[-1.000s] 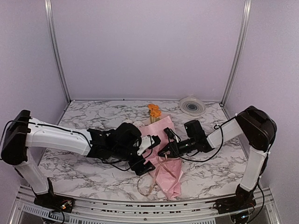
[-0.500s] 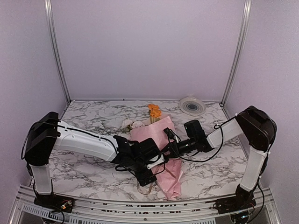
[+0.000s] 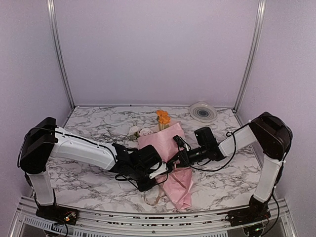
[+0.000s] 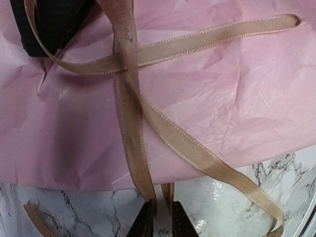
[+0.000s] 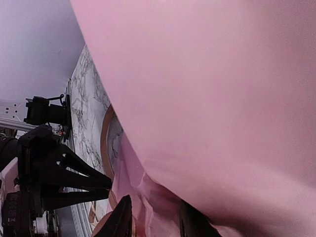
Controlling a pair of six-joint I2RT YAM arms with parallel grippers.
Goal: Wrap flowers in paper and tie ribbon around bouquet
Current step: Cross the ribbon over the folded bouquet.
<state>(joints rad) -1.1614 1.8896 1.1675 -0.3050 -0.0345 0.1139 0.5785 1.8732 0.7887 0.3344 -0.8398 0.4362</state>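
the wrapping looks done and i'm in the tying step: the bouquet lies in the middle of the overhead view, narrow end toward the bottom, with the flowers poking out of its wide end toward the top. my left gripper sits at the bottom edge of its own wrist view, jaws nearly together with a strand of the ribbon pinched between them. from there the ribbon runs up over the pink paper, crosses another strand in the upper left, and sends a free end out to the upper right. my right gripper comes in from the right of the overhead view onto the bouquet's middle; in its own view the fingers are part open around a fold of the paper, so i take it to be steadying the cone. the crossing is loose, not a knot, as far as i can judge. next i need to draw my strand so the cross cinches, gently, since the paper is thin and creased and could tear or slide. the table is white marble with grey veins, a round pale disc rests at its upper right, and plain lilac walls with metal posts close the space in.
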